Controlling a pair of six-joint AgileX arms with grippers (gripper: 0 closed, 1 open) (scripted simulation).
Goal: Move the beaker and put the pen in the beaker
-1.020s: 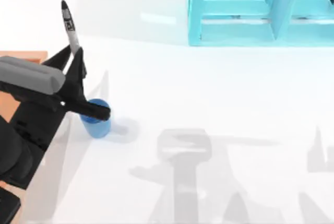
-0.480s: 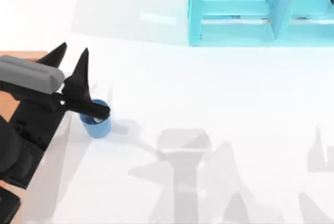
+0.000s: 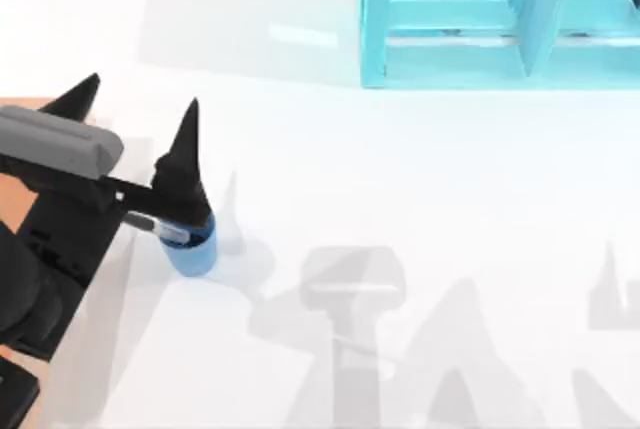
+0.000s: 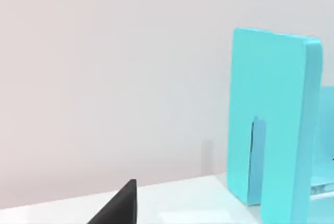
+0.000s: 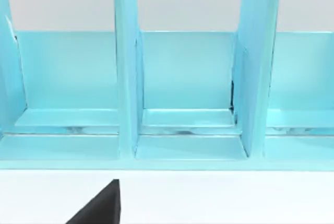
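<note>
Over at the counter's (image 3: 420,209) left edge, your left pincer (image 3: 135,119) hangs spread open above the beaker (image 3: 190,247) with the pen (image 3: 165,231) inside, both probably light, stiff and tippy.

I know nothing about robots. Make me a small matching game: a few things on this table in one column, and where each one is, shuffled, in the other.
Things:
1. pen
2. beaker
3. shelf unit
4. left gripper

Places or states:
A. at the far edge of the table, towards the right
B. fingers spread open above the cup
C. standing on the white table at the left
D. inside the cup, one end leaning on its rim

Pairs: 1-D, 2-C, 3-A, 4-B
</note>
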